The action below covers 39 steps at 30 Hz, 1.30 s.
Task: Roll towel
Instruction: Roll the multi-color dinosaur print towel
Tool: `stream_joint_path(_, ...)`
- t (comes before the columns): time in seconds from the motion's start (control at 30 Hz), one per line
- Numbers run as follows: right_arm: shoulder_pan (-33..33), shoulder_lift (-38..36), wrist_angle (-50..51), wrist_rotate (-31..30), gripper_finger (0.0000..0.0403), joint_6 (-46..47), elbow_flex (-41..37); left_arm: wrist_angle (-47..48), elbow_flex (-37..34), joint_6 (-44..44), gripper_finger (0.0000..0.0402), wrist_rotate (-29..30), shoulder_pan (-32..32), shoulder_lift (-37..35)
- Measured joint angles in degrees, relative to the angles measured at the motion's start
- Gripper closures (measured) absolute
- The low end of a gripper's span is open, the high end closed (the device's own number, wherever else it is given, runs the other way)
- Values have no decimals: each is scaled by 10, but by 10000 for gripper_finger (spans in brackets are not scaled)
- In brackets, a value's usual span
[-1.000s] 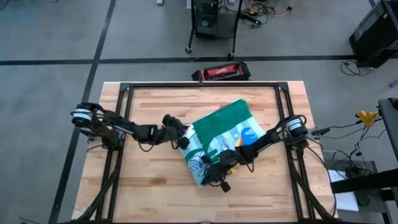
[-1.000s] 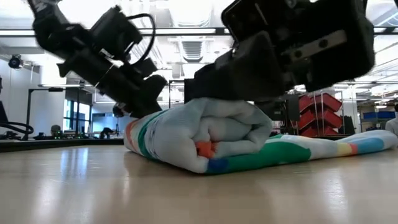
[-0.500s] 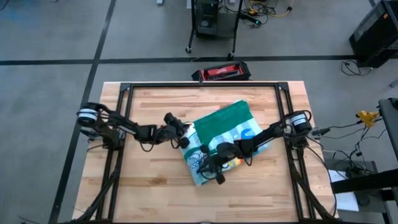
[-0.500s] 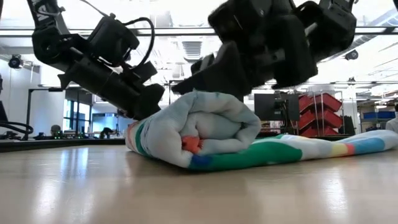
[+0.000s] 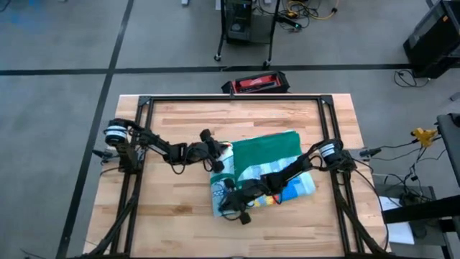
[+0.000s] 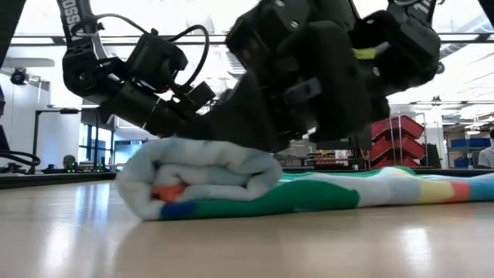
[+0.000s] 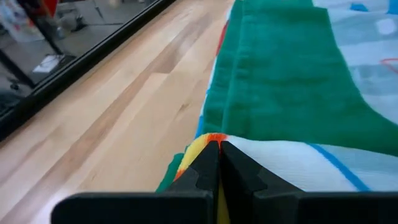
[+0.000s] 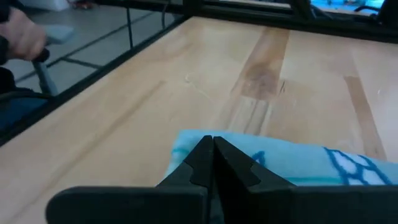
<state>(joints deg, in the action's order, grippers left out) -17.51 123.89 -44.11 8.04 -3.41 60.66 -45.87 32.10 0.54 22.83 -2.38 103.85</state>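
From above, the towel (image 5: 262, 169) lies in the middle of the table (image 5: 172, 122), its left end rolled. The left gripper (image 5: 219, 155) and right gripper (image 5: 228, 207) press on the roll.

From the table's edge, the roll sits low.

Each wrist camera shows fingers together.

A pale butcher-block table (image 5: 180, 216) edged by a black metal frame (image 5: 230, 98) stands on a grey concrete floor (image 5: 57, 43) crossed by dark lines. A red-and-black case (image 5: 255, 83) lies just beyond the table's far edge. Red bins (image 6: 401, 139) and bright ceiling lights (image 6: 193, 19) show behind.
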Motion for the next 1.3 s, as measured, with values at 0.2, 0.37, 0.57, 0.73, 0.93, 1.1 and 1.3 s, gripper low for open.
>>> stream_joint_path(0.2,-2,-71,60,-33,403,-61,-24,11,-2,7,401,-22,0,-25)
stream_joint_path(0.37,35,-121,60,-78,403,-110,-66,20,-9,20,402,-42,2,-70)
stream_joint_path(0.57,114,-113,44,-58,403,-125,-73,27,-13,20,402,-70,7,-137)
stream_joint_path(0.73,145,-82,27,-15,403,-107,-74,98,-25,6,402,-71,21,-200)
stream_joint_path(0.93,139,-72,14,-18,403,-105,-74,139,-88,-59,402,-64,73,-285)
stream_joint_path(1.1,145,-107,-4,-11,403,-136,-70,174,-154,-134,402,-22,139,-315)
stream_joint_path(1.3,185,-96,-3,-18,403,-108,-69,176,-193,-190,402,4,178,-297)
